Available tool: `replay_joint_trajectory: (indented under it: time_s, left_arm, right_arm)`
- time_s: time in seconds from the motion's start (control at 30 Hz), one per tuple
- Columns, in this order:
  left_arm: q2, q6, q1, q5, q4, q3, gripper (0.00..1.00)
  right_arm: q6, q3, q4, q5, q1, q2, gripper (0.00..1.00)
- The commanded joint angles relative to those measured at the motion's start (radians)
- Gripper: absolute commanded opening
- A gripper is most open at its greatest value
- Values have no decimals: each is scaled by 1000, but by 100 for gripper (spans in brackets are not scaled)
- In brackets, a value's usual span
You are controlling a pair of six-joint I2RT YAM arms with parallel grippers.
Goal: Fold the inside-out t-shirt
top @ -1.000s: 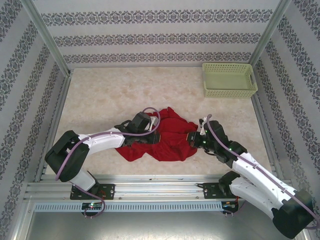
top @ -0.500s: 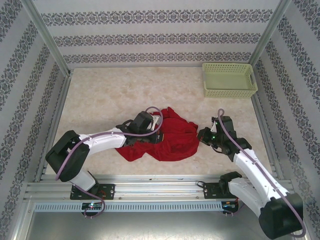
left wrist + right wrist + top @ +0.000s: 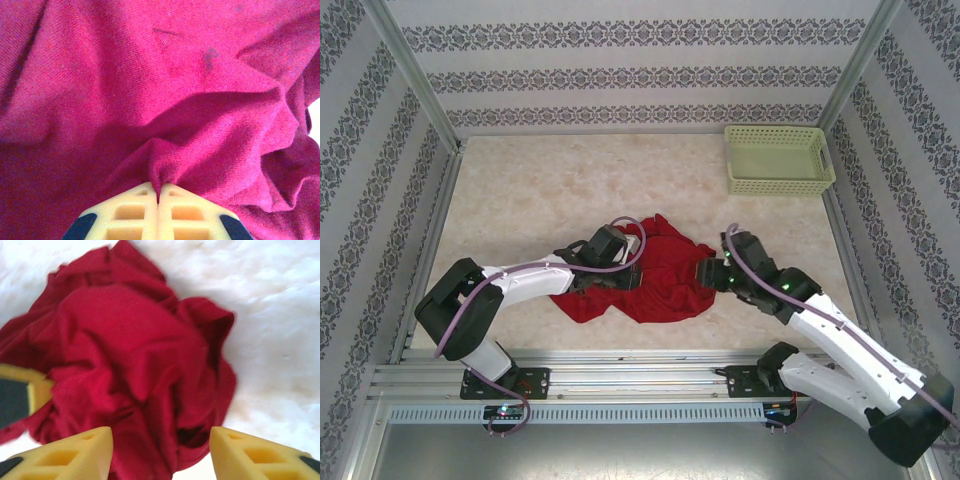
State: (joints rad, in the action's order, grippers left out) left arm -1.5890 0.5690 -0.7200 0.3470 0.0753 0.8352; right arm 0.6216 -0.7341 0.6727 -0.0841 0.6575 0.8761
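**Two grips on one red heap, and a tangle is on the cards**

Nearest first: my left gripper [image 3: 158, 192] is clamped tight on the bright red soft cloth t-shirt [image 3: 660, 270], cream fingers pressed together with a ridge of cloth squeezed up between them. Danger number one sits right there. I judge that pinch may hold more than one layer, and if it does, any lift drags the whole bundle rather than a single edge.

Over to my right gripper [image 3: 161, 437]: jaws standing partly open, nothing between them, low at the shirt's right edge with the crumpled cloth just ahead. Bite blind into that mound and I could catch a deep wad instead of a hem or sleeve. Pulling that against my left hand would only twist the heap tighter.

The shirt lies bunched near the front middle of the pale marbled table top [image 3: 540, 190]. I can pick out no sleeve and no neck trim, so I cannot tell which part I hold.

Farthest off, the pale green plastic lattice basket [image 3: 778, 160] sits in the back right corner, well apart. It poses little risk, unless a wide sweep flings cloth that way.
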Motion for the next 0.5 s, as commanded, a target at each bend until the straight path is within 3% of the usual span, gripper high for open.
replay_joint_trajectory:
  time_s: [0.0,0.1,0.23,0.47]
  left_arm:
    - [12,-6,-7,-22,35,-8,0]
    - [17,-9,-7,-28,42,-7,0]
    - [23,-9,-7,-33,43,-11,0]
    - [34,-6,-12,-13,27,-18,0]
  right_arm:
    - [52,-14,48,-87,141,49,48]
    - [94,-19,-5,-72,267,98,46]
    - [151,-22,-57,-65,344,195,45]
    - [190,-27,-74,-144,301,339,52]
